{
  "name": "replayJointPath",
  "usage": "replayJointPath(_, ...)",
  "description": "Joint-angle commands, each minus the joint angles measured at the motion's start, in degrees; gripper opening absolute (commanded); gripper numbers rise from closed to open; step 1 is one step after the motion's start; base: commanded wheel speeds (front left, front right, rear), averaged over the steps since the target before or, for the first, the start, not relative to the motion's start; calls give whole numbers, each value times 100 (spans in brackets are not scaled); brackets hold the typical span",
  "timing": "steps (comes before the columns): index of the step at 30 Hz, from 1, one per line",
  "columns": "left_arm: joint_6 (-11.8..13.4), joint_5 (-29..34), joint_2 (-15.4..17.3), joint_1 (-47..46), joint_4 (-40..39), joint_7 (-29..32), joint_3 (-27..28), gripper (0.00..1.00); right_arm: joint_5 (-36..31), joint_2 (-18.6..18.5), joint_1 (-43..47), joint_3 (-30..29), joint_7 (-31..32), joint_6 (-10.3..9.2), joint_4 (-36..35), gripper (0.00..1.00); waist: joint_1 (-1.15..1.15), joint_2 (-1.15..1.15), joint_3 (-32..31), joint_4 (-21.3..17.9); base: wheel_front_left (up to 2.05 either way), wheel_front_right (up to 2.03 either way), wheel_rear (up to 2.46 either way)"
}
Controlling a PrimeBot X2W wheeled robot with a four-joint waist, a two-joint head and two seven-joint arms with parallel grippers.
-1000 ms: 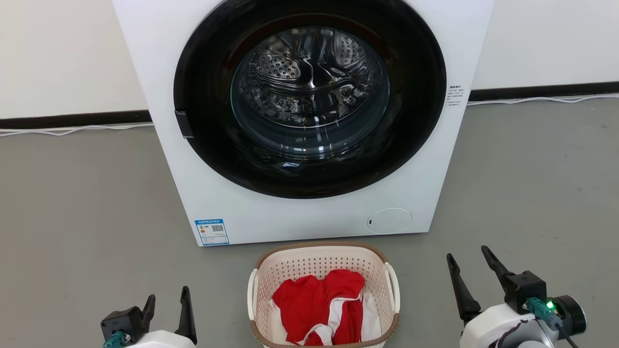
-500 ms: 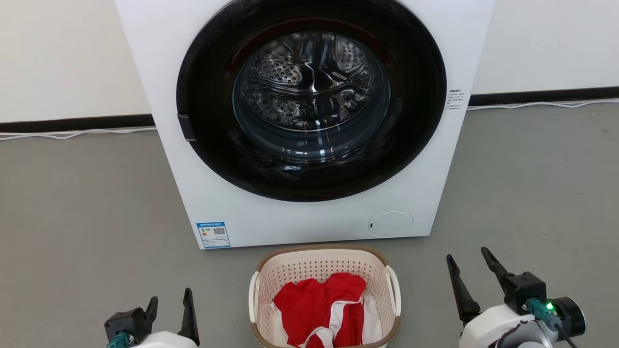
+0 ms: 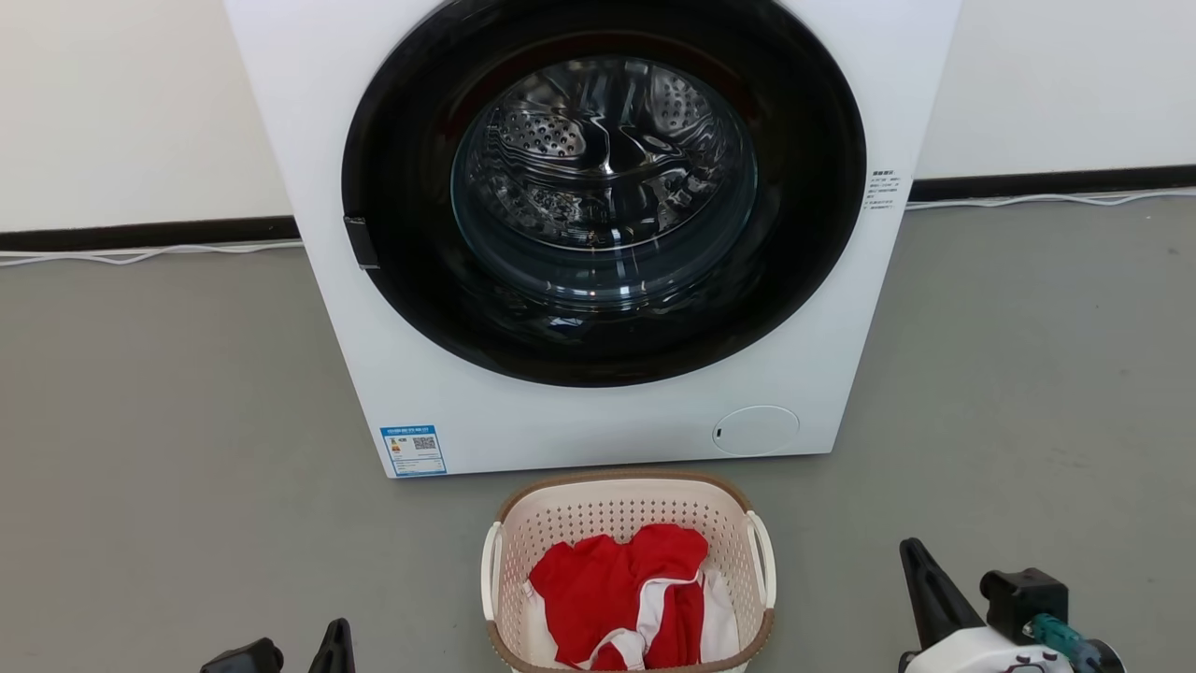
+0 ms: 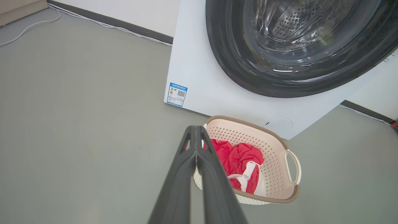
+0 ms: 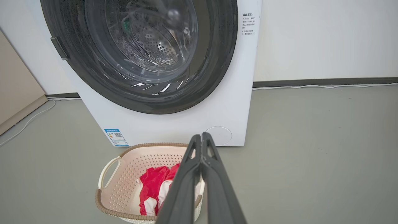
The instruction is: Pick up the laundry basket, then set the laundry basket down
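Lifting the cream perforated plastic laundry basket [image 3: 598, 512], bottom centre, means opening left pincer [image 4: 196, 129] and right pincer [image 5: 201, 136], both together and empty, at its white handles [image 3: 767, 565].

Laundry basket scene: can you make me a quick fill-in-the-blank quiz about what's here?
The cloth in the laundry basket is mostly ____.
The laundry basket stands in ____ of the washing machine.
The left claw and right claw are both ____, gripping nothing.
Missing words: red; front; shut.
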Motion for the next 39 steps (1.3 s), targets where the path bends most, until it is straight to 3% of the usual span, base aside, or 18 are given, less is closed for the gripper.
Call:
replayJointPath(1,-37,-173,57,-241,-180,17,56,0,187,-38,-227,-18,41,4,-201,0,-1,0,9,2,0,0,0)
replayJointPath(39,-316,-2385,55,-325,-768,621,255,0,2994,-6,-176,-151,616,16,-774,0,-2,0,176,52,0,0,0)
